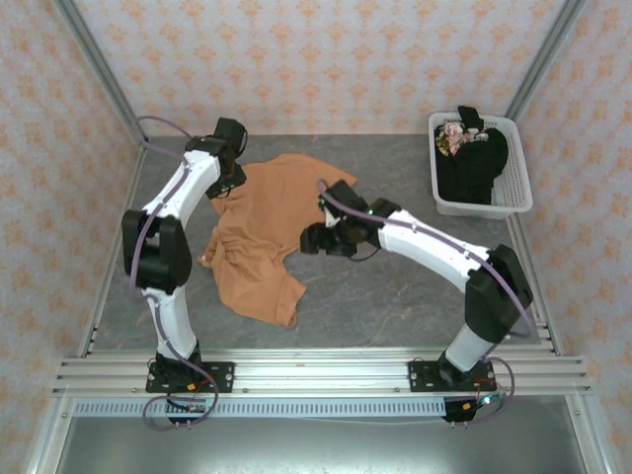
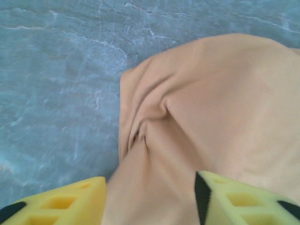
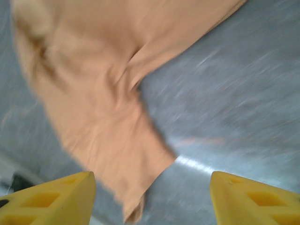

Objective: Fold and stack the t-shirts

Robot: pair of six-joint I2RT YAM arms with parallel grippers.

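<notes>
The orange-tan t-shirt (image 1: 262, 232) lies crumpled and unfolded on the grey counter (image 1: 395, 286), left of centre, with one loose flap trailing toward the near edge. At its far left corner we see the left gripper (image 1: 230, 183) hovering over the cloth. In the left wrist view its yellow fingers (image 2: 70, 201) stand apart at the bottom of the frame, and the shirt (image 2: 220, 103) lies well below the empty gap between them. They are not clamping that fabric, only hanging open above it. Creases in the cloth run toward the gap, and bare counter (image 2: 56, 84) shows to the left.

Moving right, the right gripper (image 1: 314, 237) sits at the shirt's right edge. From its wrist camera we see its fingers (image 3: 56, 197) spread wide with nothing between them, above a dangling tongue of the shirt (image 3: 93, 84) and the counter (image 3: 234, 93) beside it; that picture is blurred.

At the far right corner stands a white slatted basket (image 1: 518, 193). The black t-shirt (image 1: 479, 163) is heaped inside it, a patch of colourful print showing at its far left end.
</notes>
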